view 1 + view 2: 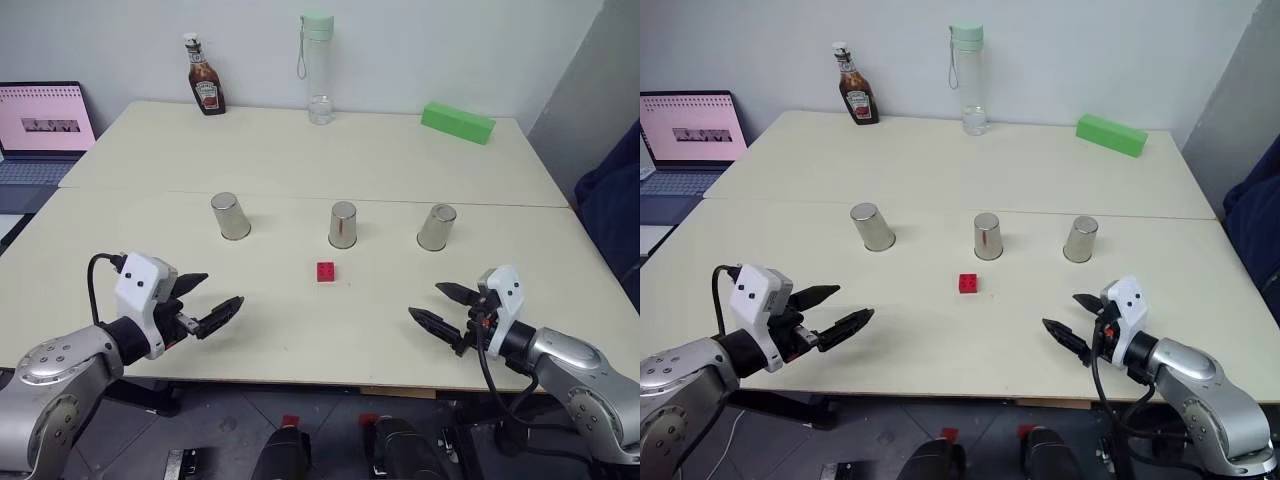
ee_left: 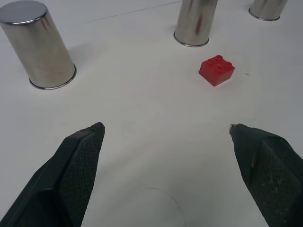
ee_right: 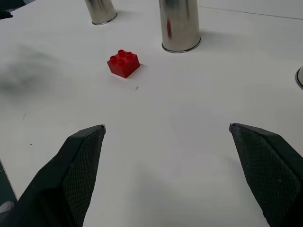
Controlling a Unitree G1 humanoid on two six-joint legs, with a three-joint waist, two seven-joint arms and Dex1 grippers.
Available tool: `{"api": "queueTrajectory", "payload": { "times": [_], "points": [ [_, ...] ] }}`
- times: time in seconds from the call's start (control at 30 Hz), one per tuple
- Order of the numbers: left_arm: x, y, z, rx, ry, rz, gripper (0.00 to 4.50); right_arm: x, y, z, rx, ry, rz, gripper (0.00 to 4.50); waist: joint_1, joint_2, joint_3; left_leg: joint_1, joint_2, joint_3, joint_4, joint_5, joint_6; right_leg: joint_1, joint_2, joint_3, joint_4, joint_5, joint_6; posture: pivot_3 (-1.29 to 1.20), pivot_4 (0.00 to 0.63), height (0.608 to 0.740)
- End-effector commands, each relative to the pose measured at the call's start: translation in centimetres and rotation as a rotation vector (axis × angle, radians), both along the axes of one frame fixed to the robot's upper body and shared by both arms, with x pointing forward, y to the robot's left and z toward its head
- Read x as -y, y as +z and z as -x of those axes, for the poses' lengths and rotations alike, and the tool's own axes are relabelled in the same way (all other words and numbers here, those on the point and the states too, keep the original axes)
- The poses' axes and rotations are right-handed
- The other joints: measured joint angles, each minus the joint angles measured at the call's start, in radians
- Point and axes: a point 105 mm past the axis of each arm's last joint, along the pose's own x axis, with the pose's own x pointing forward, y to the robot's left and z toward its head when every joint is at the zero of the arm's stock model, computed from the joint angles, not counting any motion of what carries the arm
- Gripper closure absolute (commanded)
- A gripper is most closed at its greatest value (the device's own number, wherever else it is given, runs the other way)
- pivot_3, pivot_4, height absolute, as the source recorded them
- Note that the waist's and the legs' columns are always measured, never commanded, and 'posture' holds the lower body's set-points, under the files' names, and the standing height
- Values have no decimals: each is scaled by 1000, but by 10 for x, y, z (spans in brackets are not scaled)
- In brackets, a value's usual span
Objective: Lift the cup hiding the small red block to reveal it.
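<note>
Three silver cups stand upside down in a row across the table: left, middle and right. The small red block lies uncovered on the table just in front of the middle cup, touching none of them. My left gripper hovers open near the front edge, left of the block, with nothing between its fingers. On the other side, my right gripper is open and empty too. The left wrist view has the block ahead of the fingers, and the right wrist view has the block as well.
At the back of the table stand a ketchup bottle and a tall clear bottle, with a long green block at the back right. An open laptop sits off the table's left side.
</note>
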Motion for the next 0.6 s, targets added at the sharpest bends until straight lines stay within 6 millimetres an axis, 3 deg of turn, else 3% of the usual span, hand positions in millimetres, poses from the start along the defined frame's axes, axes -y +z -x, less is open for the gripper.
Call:
{"api": "queueTrajectory", "payload": {
  "times": [0.03,0.6],
  "points": [
    [2,8,-2,44,-10,-12,0,-3,13,1,47,8,-13,41,0,0,0,0,0,0,0,0,0,0,0,0,0,0,0,0,150,740],
    [2,9,-3,43,-14,-10,0,-2,10,1,41,3,-13,41,0,0,0,0,0,0,0,0,0,0,0,0,0,0,0,0,150,740]
  ]
}}
